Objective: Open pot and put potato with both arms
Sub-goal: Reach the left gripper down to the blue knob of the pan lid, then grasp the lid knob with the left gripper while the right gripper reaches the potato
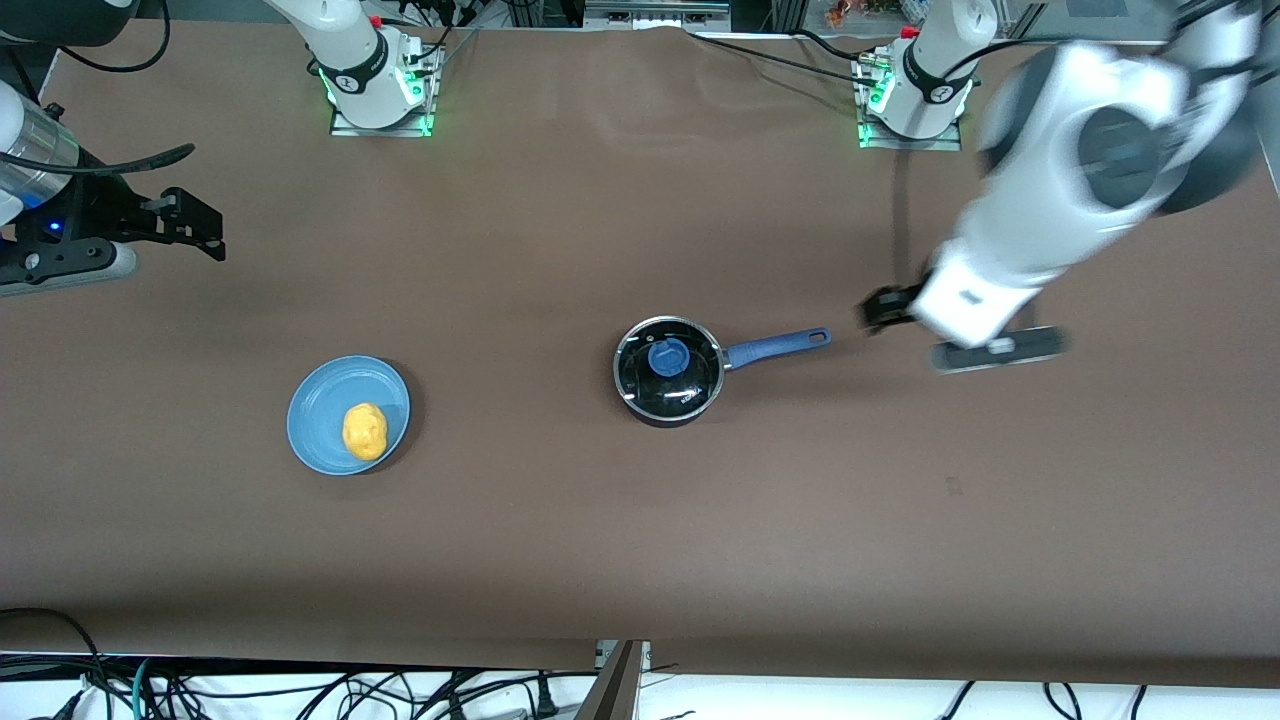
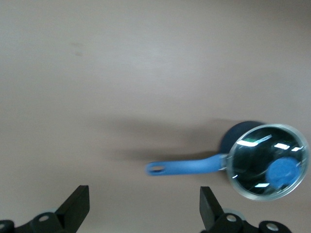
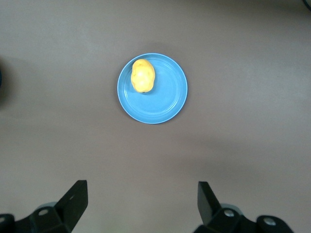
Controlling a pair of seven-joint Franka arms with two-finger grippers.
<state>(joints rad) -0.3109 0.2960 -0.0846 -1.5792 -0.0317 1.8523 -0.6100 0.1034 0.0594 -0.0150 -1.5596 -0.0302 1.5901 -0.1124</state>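
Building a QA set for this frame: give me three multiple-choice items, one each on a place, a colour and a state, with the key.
1. Where is the potato?
A. in the pot
B. on the blue plate
C. on the bare table

2. What colour is the lid's knob?
A. red
B. steel
C. blue

3. How is the pot?
A. lid on
B. lid off beside it
C. tipped over

Key: 1 B, the potato lies on the plate toward the right arm's end. 2 C, the knob matches the blue handle. 3 A, the glass lid covers the upright pot.

The left gripper is over bare table near the handle; the right gripper is also open, at the table's edge.
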